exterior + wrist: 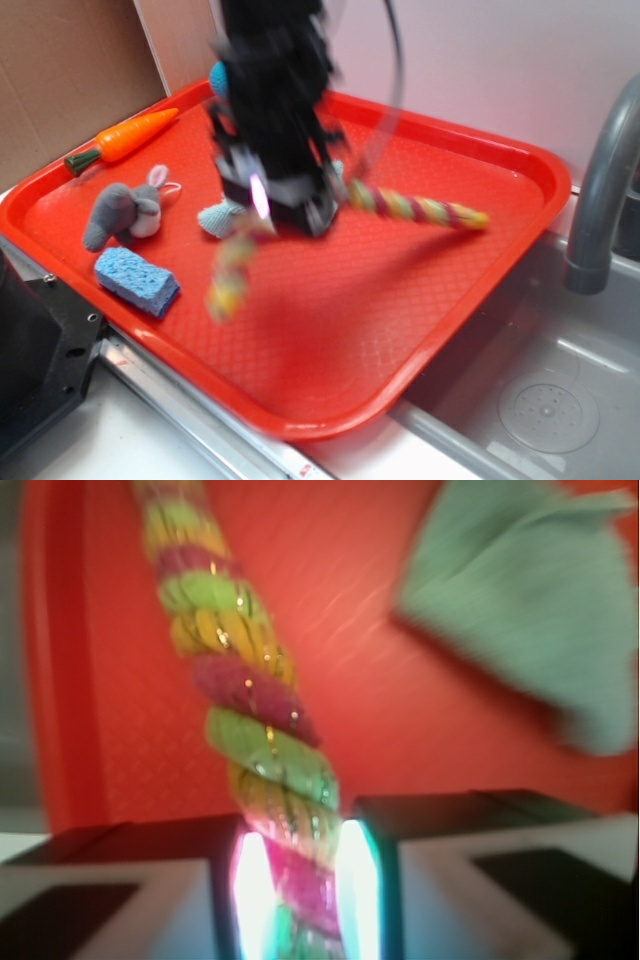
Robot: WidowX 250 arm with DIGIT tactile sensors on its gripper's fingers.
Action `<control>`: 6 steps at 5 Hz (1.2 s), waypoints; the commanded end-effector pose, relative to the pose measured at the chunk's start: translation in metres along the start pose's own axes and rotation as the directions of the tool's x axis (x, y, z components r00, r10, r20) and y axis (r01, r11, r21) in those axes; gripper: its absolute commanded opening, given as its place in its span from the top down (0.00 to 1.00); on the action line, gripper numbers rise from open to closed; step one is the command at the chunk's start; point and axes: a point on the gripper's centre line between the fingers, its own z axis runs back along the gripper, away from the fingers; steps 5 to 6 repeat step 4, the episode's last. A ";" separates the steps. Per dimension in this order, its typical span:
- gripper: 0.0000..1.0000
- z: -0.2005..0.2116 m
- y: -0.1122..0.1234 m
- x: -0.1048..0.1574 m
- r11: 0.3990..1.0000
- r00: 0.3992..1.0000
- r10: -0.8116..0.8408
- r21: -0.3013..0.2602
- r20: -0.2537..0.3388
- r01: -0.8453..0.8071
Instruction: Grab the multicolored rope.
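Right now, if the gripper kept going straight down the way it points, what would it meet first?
The gripper points down at the red tray, its fingers already closed on the multicolored rope. Straight on, it would probably press the rope into the tray floor first; motion blur leaves the remaining gap unclear.

Bright, even light; arm (275, 110) motion-blurred outside, wrist view soft, with glowing glare between pads

Fuzzy twisted rope (262, 745), textured plastic tray (420, 300)
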 end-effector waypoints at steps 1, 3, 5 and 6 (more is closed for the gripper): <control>1.00 0.088 0.048 0.001 0.996 0.991 0.050 -0.077 0.121 -0.041; 1.00 0.099 0.072 0.009 0.992 0.985 0.123 0.004 0.119 -0.124; 0.94 0.091 0.075 0.024 0.992 0.994 0.110 0.060 0.026 -0.111; 0.94 0.091 0.075 0.024 0.992 0.994 0.110 0.060 0.026 -0.111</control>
